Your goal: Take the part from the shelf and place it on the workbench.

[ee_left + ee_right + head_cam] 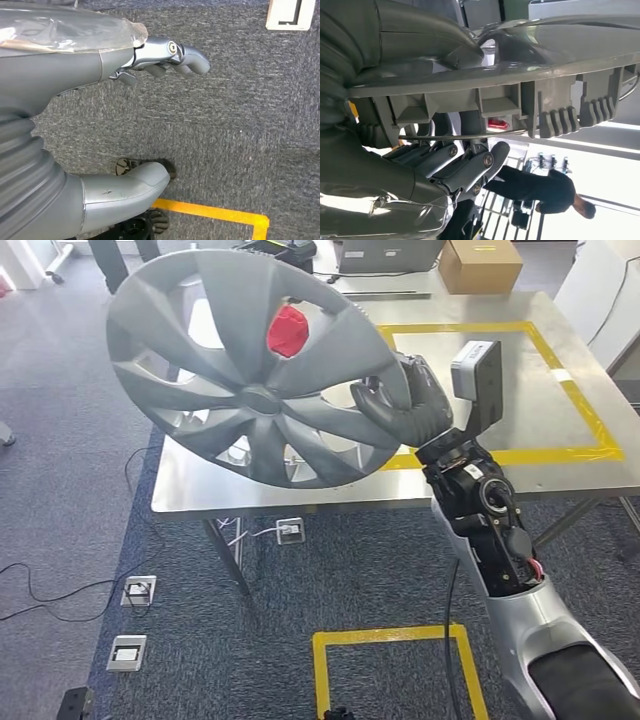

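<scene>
Left hand (166,55) hangs low over grey carpet (245,125), fingers loosely apart, holding nothing, well away from the action. The part, a grey wheel cover (249,370), is in the air, tilted, its face toward the head camera and its far rim dipping over the near-left corner of the workbench (483,370) (red object (287,330) shows through the spokes, probably something behind it, hard to say). Right hand (404,400) grips the cover at its right rim, thumb on the front face; the right wrist view shows the fingers (471,167) curled under the ribbed back edge. The cover lies left of the holding hand and extends away from it. The yellow taped rectangle (581,410) sits further right on the bench, beyond the hand, so the set-down likely means shifting the cover rightward and levelling it. A person (546,192) stands in the background.
</scene>
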